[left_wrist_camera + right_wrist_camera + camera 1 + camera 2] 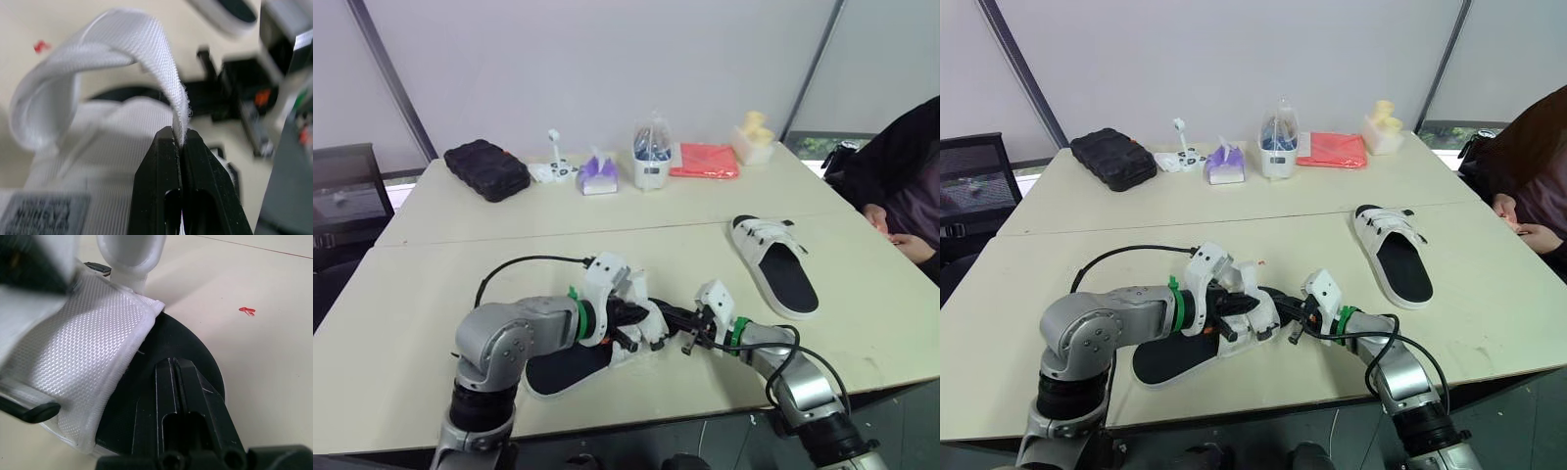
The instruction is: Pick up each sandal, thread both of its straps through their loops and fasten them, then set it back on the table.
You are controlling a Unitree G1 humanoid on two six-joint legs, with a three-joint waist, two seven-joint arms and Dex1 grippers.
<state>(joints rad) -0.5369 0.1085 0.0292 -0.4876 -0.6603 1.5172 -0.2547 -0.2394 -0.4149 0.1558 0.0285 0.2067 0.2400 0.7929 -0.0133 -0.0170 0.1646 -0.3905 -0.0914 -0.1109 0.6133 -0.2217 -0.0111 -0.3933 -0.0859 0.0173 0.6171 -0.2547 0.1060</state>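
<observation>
The left gripper (177,134) is clamped tight on the frayed tip of a white woven fabric strap (142,44). The strap arcs away from its fingertips, back to the white-strapped, black-soled sandal (1170,357) beneath it on the beige table (431,284). The right gripper (173,363), fingers pressed together and empty, sits low over that sandal's black footbed, beside its textured white upper. A second matching sandal (775,266) lies well beyond the right gripper.
</observation>
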